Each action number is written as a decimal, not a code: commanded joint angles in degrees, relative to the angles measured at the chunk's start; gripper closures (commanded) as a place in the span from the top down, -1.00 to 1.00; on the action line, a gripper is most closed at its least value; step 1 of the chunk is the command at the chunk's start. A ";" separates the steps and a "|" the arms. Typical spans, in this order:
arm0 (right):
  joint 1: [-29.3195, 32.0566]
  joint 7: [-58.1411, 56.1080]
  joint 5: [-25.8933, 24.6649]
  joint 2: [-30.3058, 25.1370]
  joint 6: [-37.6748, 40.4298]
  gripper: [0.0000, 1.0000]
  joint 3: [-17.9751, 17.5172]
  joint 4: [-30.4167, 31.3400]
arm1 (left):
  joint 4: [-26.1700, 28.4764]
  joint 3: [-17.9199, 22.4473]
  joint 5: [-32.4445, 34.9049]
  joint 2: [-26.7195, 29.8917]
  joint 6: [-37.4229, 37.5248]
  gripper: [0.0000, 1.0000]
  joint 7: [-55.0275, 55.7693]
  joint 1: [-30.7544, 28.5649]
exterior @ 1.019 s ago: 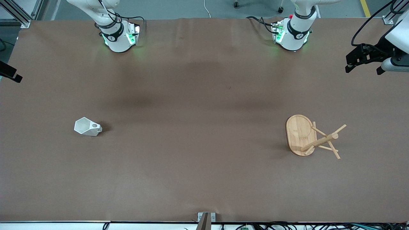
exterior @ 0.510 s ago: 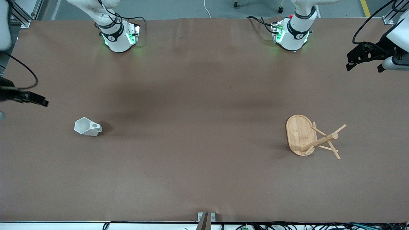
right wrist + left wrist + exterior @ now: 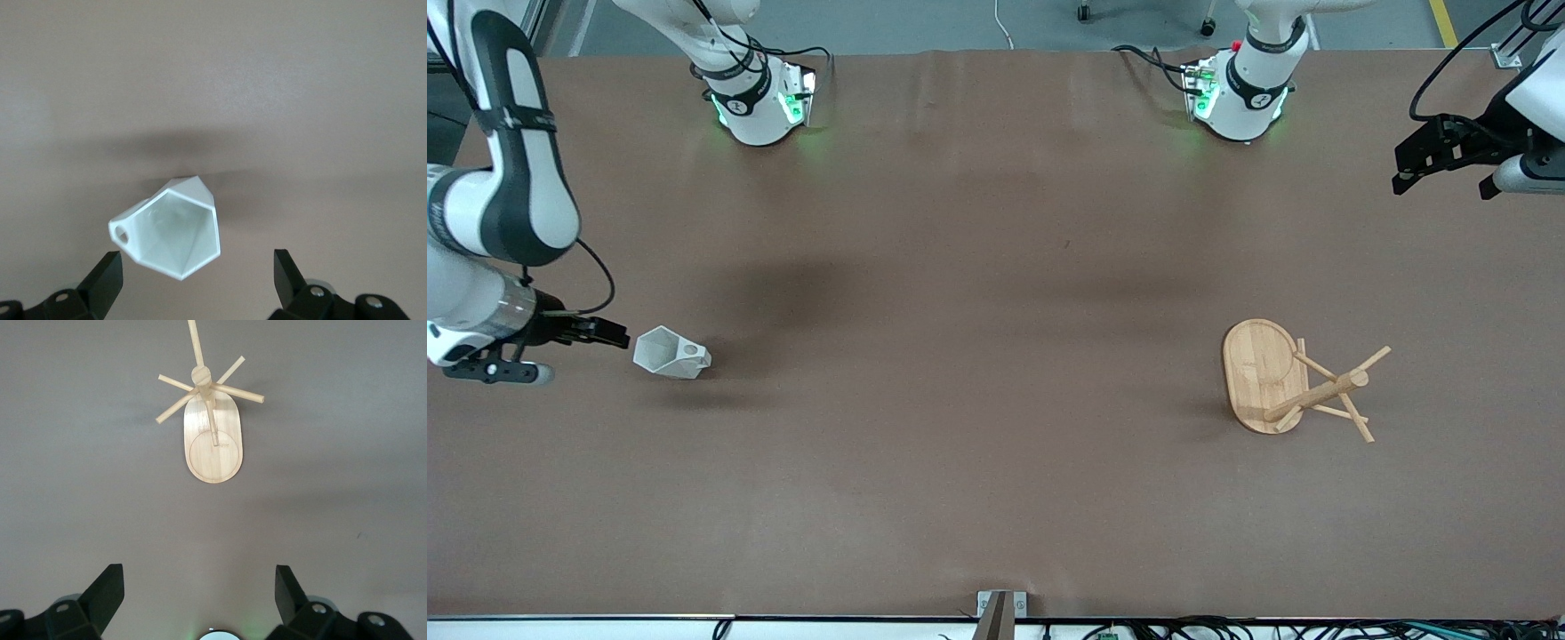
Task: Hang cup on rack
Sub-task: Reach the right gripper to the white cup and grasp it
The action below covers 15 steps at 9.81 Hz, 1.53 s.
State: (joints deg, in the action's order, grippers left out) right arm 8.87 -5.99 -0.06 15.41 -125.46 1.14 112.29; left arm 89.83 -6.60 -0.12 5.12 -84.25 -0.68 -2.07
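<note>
Even overhead light, soft shadows, sharp focus.

No readable text, labels, brands, numbers or signs anywhere in these views.
</note>
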 commanded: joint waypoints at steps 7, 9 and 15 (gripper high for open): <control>1.15 -1.83 0.76 4.98 -14.81 0.81 -0.44 8.55 | -1.23 -0.69 0.12 -1.34 1.28 1.00 -0.73 0.14; 1.32 -1.83 0.85 5.94 -15.86 0.50 -0.44 8.56 | -1.06 -0.78 -0.05 -1.34 1.37 1.00 -0.73 0.14; 2.03 -1.83 4.78 6.91 -17.36 -0.78 -0.44 8.47 | -0.71 -0.78 -0.05 -1.42 1.46 1.00 -0.73 0.14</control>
State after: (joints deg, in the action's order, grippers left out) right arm 10.04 -6.59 2.08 22.71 -141.91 1.38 119.93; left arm 88.72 -7.13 -0.12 4.91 -83.76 -0.70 -1.81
